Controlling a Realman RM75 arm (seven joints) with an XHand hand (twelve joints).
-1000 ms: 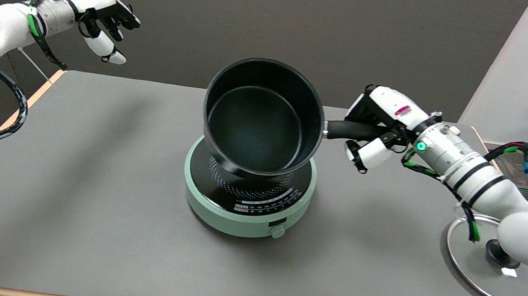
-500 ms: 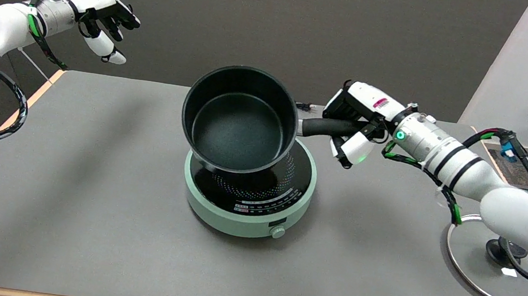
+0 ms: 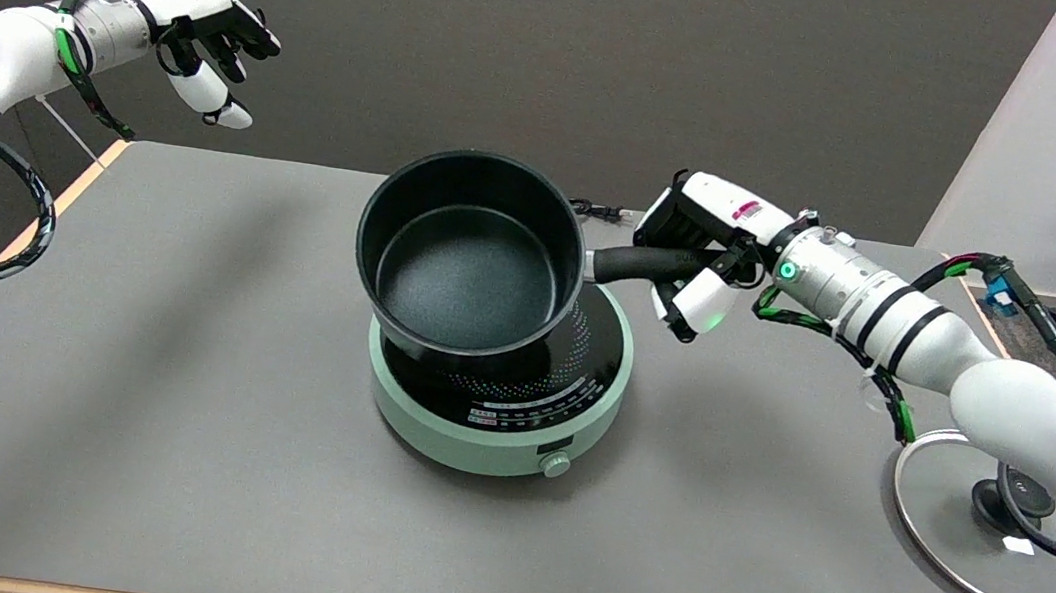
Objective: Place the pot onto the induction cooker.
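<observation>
1. The right hand (image 3: 699,257) is grasping the pot (image 3: 470,254) by its black handle, right of the frame's centre, fingers wrapping over the handle
2. The pot is sitting tilted over the cooker (image 3: 497,388) in the middle of the frame, covering the cooker's upper left part; whether its base is touching the black top cannot be told
3. The cooker is resting on the grey worktop (image 3: 171,414), its knob facing the lower edge of the frame
4. A glass lid (image 3: 953,530) is lying flat on the worktop at the lower right, partly hidden by the arm
</observation>
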